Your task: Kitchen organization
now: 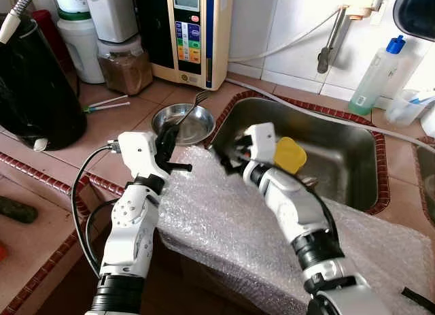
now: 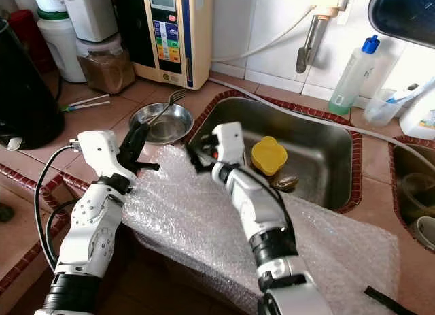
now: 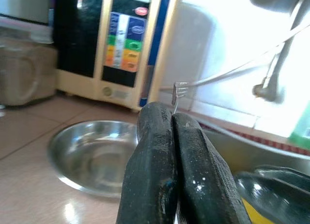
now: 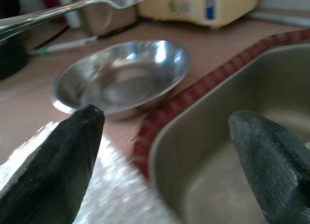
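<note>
up front in the left eye view, the left gripper (image 1: pixel 165 139) hangs over the tiled bench (image 1: pixel 102 135) at the near rim of a steel bowl (image 1: pixel 185 124), its black fingers pinched together on the handle of a fork (image 1: pixel 192 105) whose tines point up and away toward the cream water purifier (image 1: pixel 192 30). the right gripper (image 1: pixel 226 156) sits just beside the near left corner of the steel sink (image 1: pixel 326 158), above the far edge of a bubble wrap sheet (image 1: pixel 224 226) that drapes over the bench front. a yellow lid (image 1: pixel 290 154) lies in the sink, touching-close behind the right wrist. a black kettle (image 1: pixel 34 90) stands far left, a clear bottle with a blue cap (image 1: pixel 377 73) on the far side of the sink.

over in the right eye view the same layout shows, with the yellow lid (image 2: pixel 269 155) plainly on the sink floor and a small brown thing (image 2: pixel 284 183) just beside it.

next, the left wrist view has the two fingers (image 3: pixel 155 171) pressed shut against each other, the fork tines (image 3: pixel 180 90) poking out beyond them, the bowl (image 3: pixel 92 154) lower down and the purifier (image 3: pixel 121 45) behind.

lastly, the right wrist view shows its fingers (image 4: pixel 58 161) spread wide with nothing between them, the bowl (image 4: pixel 121 79) ahead, the fork (image 4: pixel 72 8) crossing above it, and the red-edged sink rim (image 4: pixel 193 96) between the fingertips.
</note>
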Tool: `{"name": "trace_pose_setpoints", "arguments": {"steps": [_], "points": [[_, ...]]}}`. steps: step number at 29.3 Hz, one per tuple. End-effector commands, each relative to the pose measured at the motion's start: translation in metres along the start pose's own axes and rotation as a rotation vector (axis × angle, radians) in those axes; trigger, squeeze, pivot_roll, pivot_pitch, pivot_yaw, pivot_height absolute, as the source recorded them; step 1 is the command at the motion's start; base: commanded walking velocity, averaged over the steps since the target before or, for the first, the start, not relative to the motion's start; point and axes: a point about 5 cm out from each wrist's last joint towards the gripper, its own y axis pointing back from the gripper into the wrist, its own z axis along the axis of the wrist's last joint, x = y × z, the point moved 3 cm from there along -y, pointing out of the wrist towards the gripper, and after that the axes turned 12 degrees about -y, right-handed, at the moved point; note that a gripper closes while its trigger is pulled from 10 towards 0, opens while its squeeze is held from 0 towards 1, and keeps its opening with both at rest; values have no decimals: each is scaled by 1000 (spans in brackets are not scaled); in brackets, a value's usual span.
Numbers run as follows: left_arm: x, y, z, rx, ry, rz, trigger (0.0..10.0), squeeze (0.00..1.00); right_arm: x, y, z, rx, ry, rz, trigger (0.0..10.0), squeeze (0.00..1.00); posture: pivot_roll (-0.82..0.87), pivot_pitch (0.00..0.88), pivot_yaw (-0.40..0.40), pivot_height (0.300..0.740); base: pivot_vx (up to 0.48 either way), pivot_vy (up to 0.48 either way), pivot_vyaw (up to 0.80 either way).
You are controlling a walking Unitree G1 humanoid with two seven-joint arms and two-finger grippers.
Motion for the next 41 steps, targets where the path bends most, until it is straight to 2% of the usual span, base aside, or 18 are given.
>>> {"name": "trace_pose_setpoints", "arguments": {"steps": [1,2,3,7,8,11,15,16,19,27,34,35,36,40,41], "points": [[-7,-3,6,-23,5,-34,0,0,-9,0,3,-15,-35,-38,10000,75,106,0,-19,740,0,0,0],[-9,-3,7,-29,8,-46,0,0,-13,1,5,-25,-60,-56,10000,0,106,0,-20,740,0,0,0],[-13,-4,9,-36,20,-65,0,0,-22,1,9,-43,-101,-88,10000,0,103,0,-20,740,0,0,0],[-20,-5,10,-40,57,-107,0,0,-31,2,15,-87,-197,-118,10000,0,105,0,-22,740,0,0,0],[-25,-5,10,-38,88,-139,0,0,-29,2,20,-120,-260,-95,10000,0,105,0,-22,740,0,0,0],[-30,-6,9,-23,96,-174,0,0,-26,1,28,-153,-300,-58,10000,0,106,0,-22,740,0,0,0],[-34,-5,8,-25,98,-196,0,0,-14,1,48,-232,-393,68,10000,0,103,0,-21,740,0,0,0],[-34,-5,8,-25,98,-196,0,0,-14,1,48,-232,-393,68,10000,0,103,0,-21,740,0,0,0],[-38,-5,8,-24,102,-216,0,0,-8,2,55,-246,-475,145,10000,0,104,0,-23,740,0,0,0],[-44,-4,10,-30,96,-255,0,0,2,-1,48,-205,-524,206,10000,0,103,0,-23,740,0,0,0],[-54,-6,15,-51,89,-316,0,0,13,-9,42,-175,-526,215,10000,0,104,0,-24,740,0,0,0],[-57,-6,15,-51,89,-331,0,0,16,-11,43,-176,-520,219,8118,0,104,0,-24,740,0,0,0],[-58,-6,15,-51,88,-337,0,0,16,-11,43,-177,-518,222,0,0,102,0,-23,740,0,0,0],[-61,-6,15,-54,87,-351,0,0,17,-12,46,-192,-520,219,0,0,101,0,-24,740,0,0,0],[-61,-6,15,-53,88,-350,0,0,12,-12,48,-204,-519,191,0,0,100,0,-26,740,0,0,0]]}}
